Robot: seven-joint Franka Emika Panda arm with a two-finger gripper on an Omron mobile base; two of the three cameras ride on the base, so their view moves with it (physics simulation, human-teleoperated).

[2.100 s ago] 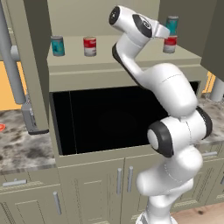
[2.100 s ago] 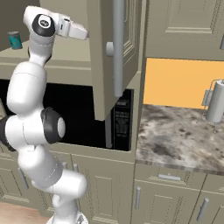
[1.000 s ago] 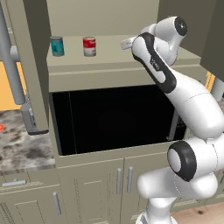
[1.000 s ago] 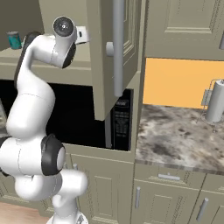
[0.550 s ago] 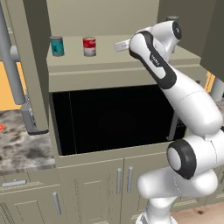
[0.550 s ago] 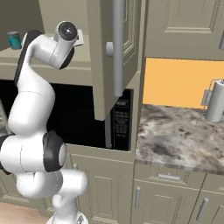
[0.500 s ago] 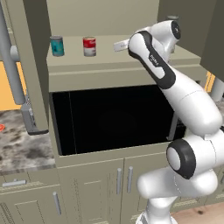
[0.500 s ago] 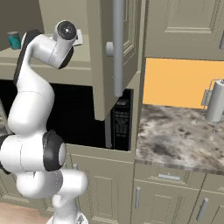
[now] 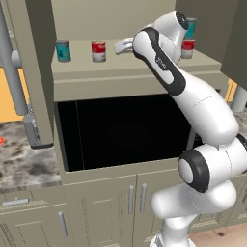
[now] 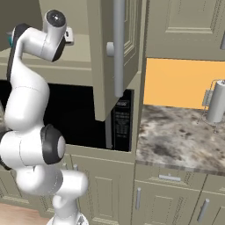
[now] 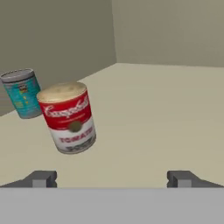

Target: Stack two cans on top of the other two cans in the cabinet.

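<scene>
The gripper (image 11: pixel 111 178), fingers spread wide and empty, has swung left along the cabinet (image 9: pixel 144 72) shelf toward the red tomato can (image 9: pixel 98 50) and teal can (image 9: pixel 62 49) near its left end. A teal-on-red stack (image 9: pixel 187 38) stands at the right end. Bare shelf lies between.

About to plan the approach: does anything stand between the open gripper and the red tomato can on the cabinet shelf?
Nothing visible does. In the hand view bare shelf lies between the open gripper and the red tomato can; the teal can stands beyond it, off to one side.
</scene>
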